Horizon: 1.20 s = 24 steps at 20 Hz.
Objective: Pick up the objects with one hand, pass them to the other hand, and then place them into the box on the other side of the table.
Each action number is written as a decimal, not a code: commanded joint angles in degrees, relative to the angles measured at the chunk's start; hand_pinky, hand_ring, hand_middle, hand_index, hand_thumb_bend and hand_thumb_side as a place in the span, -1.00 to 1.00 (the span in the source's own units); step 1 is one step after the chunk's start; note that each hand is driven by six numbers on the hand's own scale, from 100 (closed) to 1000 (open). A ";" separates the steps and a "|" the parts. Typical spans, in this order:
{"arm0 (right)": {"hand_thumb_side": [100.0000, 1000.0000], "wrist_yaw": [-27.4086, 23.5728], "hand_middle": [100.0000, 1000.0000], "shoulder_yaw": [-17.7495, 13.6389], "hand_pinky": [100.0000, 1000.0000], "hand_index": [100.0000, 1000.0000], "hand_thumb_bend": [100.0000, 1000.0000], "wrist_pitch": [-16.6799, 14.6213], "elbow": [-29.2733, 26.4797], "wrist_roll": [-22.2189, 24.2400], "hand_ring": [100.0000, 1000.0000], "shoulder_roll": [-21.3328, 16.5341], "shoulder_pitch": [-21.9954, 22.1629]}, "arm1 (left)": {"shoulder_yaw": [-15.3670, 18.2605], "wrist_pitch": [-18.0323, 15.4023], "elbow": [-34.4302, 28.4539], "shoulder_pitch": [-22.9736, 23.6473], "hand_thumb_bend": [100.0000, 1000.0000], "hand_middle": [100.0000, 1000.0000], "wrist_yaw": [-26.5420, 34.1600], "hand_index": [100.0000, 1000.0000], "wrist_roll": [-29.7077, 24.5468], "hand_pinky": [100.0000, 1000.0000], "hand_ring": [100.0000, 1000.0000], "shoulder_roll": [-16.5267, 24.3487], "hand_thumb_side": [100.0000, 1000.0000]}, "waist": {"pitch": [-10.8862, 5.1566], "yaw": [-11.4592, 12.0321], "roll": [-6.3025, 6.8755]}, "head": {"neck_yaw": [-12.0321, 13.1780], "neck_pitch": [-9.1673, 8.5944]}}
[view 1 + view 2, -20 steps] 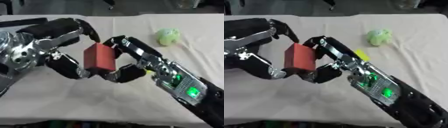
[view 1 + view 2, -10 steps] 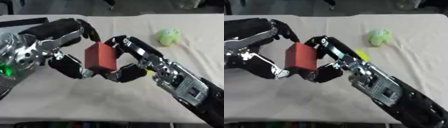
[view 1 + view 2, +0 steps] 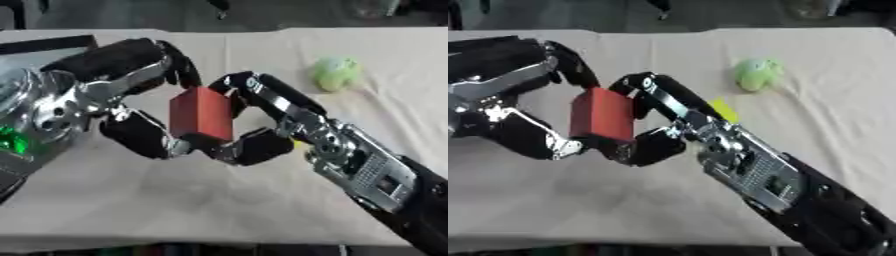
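A red block (image 3: 202, 120) is held above the table (image 3: 175, 200), pinched by curled fingers of both the left hand (image 3: 131, 100) and right hand (image 3: 262, 125) (a green object (image 3: 336, 73) lies well apart).

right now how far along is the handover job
Done: the red block is lifted off the table. In hand: it sits between the left hand and right hand, both curled round it mid-pass. Left: one hand must let go and the block must go into a box, which no view shows. The green object lies untouched on the cloth, and a yellow thing peeks beside the right arm.
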 commanded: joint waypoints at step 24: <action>-0.29 3.44 0.46 -0.23 0.44 0.58 -0.13 1.26 -1.19 7.71 0.61 -1.33 -0.17 | 0.47 1.22 -0.58 -0.54 -0.71 -0.21 -3.14 -0.34 -3.21 0.32 0.08 1.09 -0.80 | -2.13 -0.35 0.00 | 0.68 -0.21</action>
